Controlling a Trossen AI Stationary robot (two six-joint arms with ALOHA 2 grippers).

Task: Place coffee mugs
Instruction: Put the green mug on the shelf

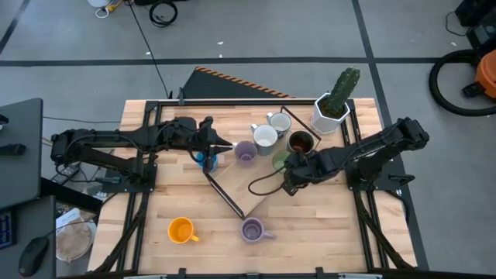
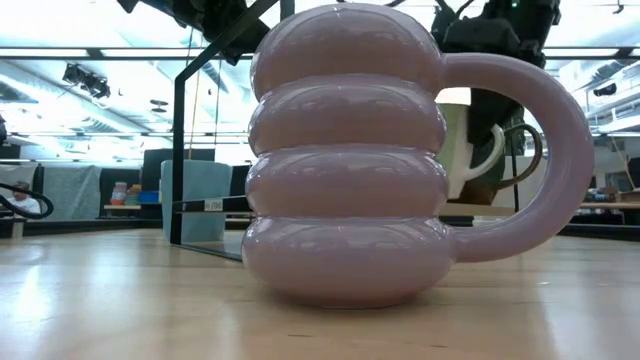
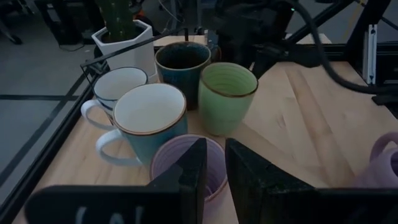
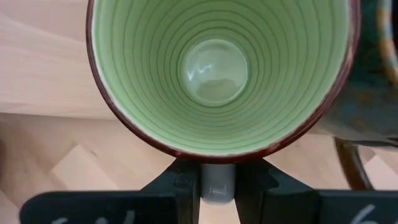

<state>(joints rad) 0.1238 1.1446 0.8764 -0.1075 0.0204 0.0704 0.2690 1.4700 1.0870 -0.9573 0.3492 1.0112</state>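
Observation:
Several mugs cluster on the pale board [image 1: 246, 194]. There are two white ones [image 1: 265, 136] [image 1: 279, 122], a dark brown one [image 1: 301, 142], a green one [image 1: 280, 161] and a lilac one [image 1: 245, 153]. A blue mug [image 1: 208, 160] stands under my left arm. An orange mug [image 1: 181, 230] and a second lilac mug [image 1: 252, 230] stand near the table's near edge. My left gripper [image 1: 232, 147] is at the lilac mug's left side, nearly shut above its rim. My right gripper [image 1: 288, 172] is shut on the green mug [image 4: 217, 68]. My left gripper [image 3: 217, 171] is empty above the lilac mug. It comes slanting from the table's left. The mug stands upright on the board. My right gripper [image 4: 217, 190] pinches a pale handle piece [image 4: 217, 177] at the green mug's side between its two fingers. It comes slanting down from the table's right side. The mug is upright; in the left wrist view its base [image 3: 224, 127] rests on the board.
A white faceted pot with a cactus [image 1: 332, 108] stands at the far right corner of the cluster. A black wire frame [image 1: 225, 198] borders the board. A dark cable [image 1: 263, 182] loops from my right gripper above the board. The near lilac mug [image 2: 340, 150] fills the low view.

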